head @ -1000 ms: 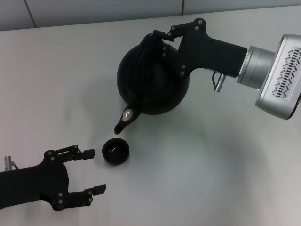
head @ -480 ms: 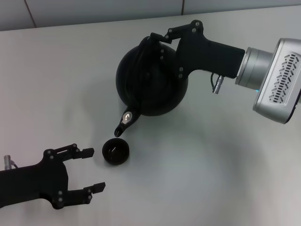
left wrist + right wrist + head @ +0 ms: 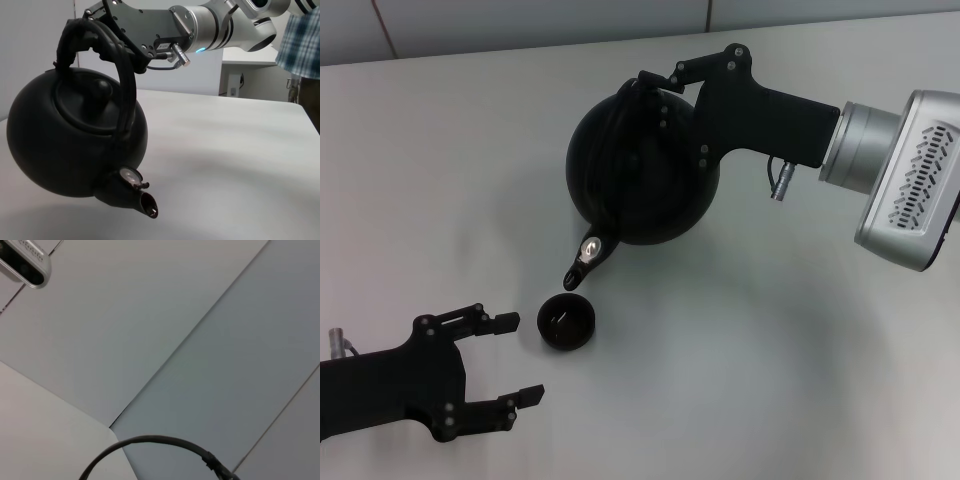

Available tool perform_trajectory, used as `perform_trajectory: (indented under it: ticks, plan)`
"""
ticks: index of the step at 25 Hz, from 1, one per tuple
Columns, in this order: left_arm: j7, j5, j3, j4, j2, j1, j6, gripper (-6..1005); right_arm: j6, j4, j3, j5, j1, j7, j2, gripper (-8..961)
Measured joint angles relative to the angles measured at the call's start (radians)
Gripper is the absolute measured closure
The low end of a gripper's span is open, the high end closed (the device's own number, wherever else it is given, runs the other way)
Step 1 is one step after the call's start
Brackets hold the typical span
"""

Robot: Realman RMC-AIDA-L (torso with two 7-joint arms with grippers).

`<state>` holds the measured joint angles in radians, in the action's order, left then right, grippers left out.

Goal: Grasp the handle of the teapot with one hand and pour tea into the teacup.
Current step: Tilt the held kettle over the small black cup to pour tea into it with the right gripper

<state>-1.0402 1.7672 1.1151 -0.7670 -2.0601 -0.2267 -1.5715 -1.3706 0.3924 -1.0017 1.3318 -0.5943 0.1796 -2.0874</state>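
Note:
The black teapot (image 3: pixel 640 170) hangs tilted above the table, its spout (image 3: pixel 581 264) pointing down just above and behind the small black teacup (image 3: pixel 566 322). My right gripper (image 3: pixel 655 88) is shut on the top of the handle (image 3: pixel 618 135). The left wrist view shows the teapot (image 3: pixel 60 140), the handle (image 3: pixel 122 75) and the right gripper (image 3: pixel 107 27) clamped on it. No stream of tea shows at the spout (image 3: pixel 146 203). I cannot tell what is in the cup. My left gripper (image 3: pixel 521 358) is open and empty above the table, just left of the cup.
The white table (image 3: pixel 770 350) stretches to the right and front. A grey wall (image 3: pixel 520 25) runs along its back edge. The right wrist view shows wall panels and the teapot's black handle (image 3: pixel 160 442).
The teapot and right arm have shifted very slightly left, with the pot still tilted over the cup. The left gripper has barely moved.

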Motion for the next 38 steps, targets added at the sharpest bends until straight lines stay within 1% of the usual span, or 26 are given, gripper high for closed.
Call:
perform_trajectory:
  ticks: [18,38]
  plan:
    - [0.002,0.000,0.000,0.000,0.000,0.000,0.002,197,-0.007,0.007,-0.026,0.002,0.005,-0.035,0.000,876]
    - [0.002,0.000,0.000,0.000,0.000,-0.001,0.014,197,-0.003,0.014,-0.026,0.003,0.003,-0.069,0.000,877]
